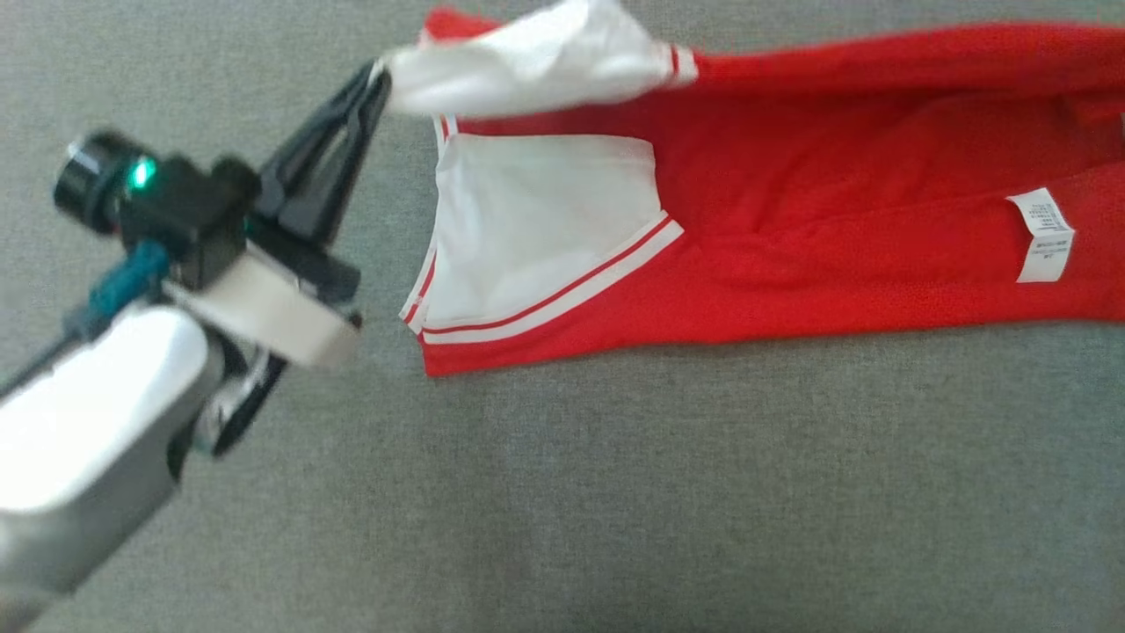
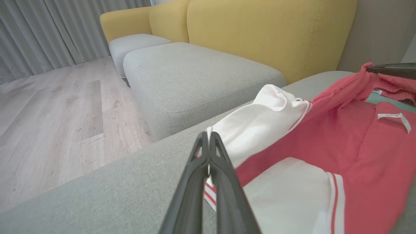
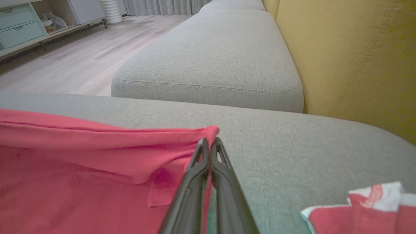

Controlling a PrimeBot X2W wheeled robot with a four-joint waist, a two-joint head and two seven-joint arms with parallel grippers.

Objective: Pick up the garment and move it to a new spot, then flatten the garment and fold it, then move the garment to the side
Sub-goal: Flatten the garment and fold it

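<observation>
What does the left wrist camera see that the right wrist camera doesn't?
Left wrist view: the left end effector pinching the white sleeve, plus a white label. Right wrist view: the right end effector gripping a red corner, plus teal drawers. Both: the red garment, grey cushions, yellow backrest.

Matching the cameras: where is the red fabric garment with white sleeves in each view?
Head view: the red fabric garment with white sleeves spans the upper right.
Left wrist view: garment at lower right, pinched in the left gripper.
Right wrist view: garment at lower left, pinched in the right gripper.
Shared landmark: the grey fabric cushion underneath.
</observation>
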